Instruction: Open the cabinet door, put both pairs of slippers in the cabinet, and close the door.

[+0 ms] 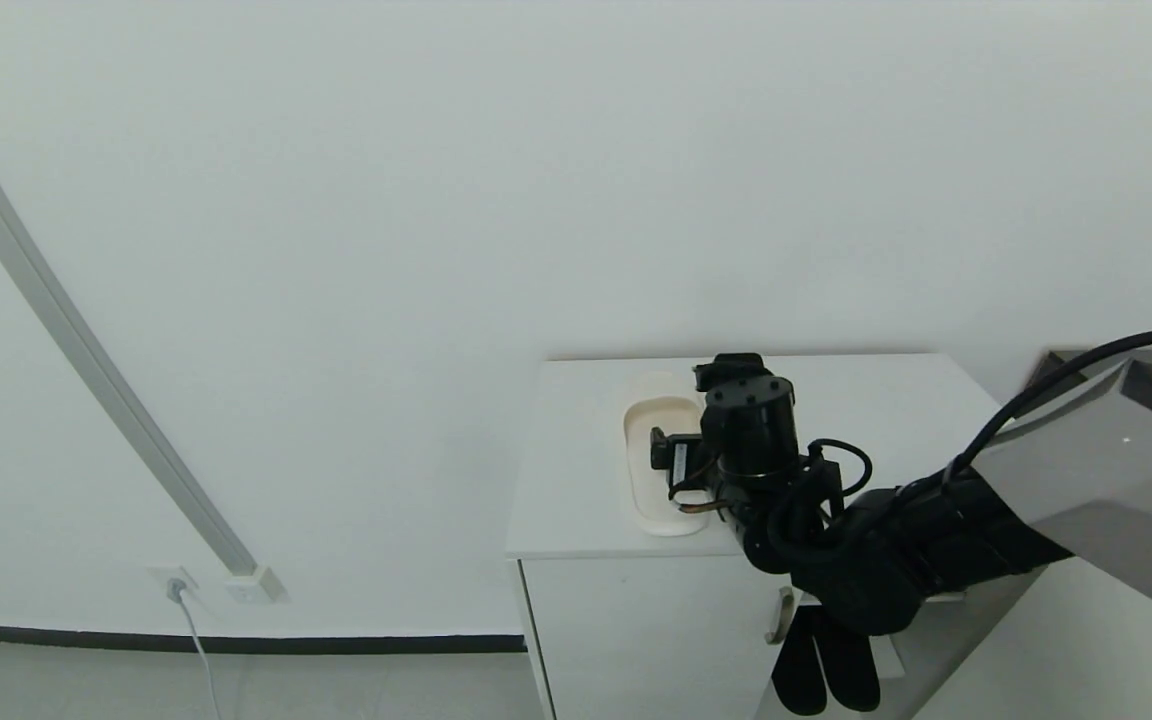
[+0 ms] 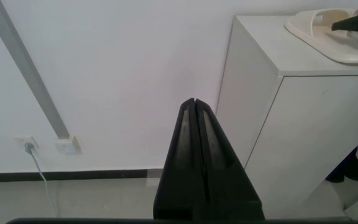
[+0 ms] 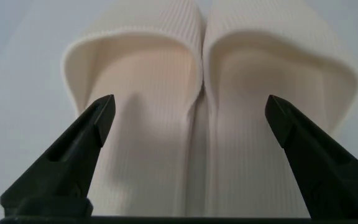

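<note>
While the right claw [image 3: 190, 102] gapes wide astride the cream slippers [image 1: 661, 420] atop the cabinet [image 1: 586, 480], the left claw [image 2: 194, 104] is pinched closed. Black slippers [image 1: 823, 678] at lower right of frame.

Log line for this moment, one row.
right gripper open, flanking cream slippers on cabinet top | left gripper shut, off to cabinet's side | black slippers inside cabinet

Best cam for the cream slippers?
Right wrist view: cream slippers side by side, close up, framed by the open right gripper. Head view: the arm covers part. Left wrist view: far off, low angle.
</note>
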